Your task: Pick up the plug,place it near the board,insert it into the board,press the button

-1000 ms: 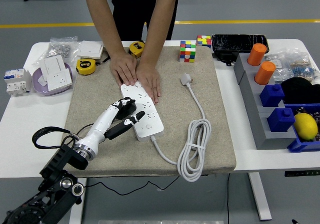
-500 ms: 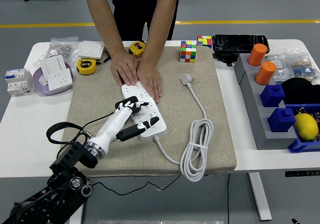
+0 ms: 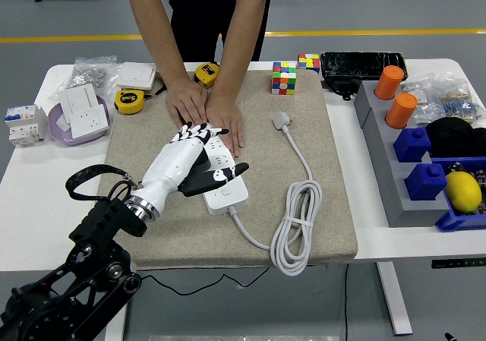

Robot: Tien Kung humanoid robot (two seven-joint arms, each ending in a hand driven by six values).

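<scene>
On the white table (image 3: 45, 181) a beige mat (image 3: 334, 204) is carrying the white power strip (image 3: 224, 193). A person's hands (image 3: 205, 113) are pinning its far end while the robot's left hand (image 3: 194, 159) is hovering over it, fingers spread, holding nothing. The white plug (image 3: 282, 121) is lying apart, unplugged.

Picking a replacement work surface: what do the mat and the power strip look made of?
Mat: likely woven fabric or felt, matte beige, its surface faintly textured with soft edges. Power strip: seemingly hard plastic, smooth white with a slight sheen and crisp moulded edges.

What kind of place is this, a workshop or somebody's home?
Probably a robotics lab or test hall: grey floor with a yellow line, a white table crowded with tape measures, and a power strip under the robot's left hand.
</scene>
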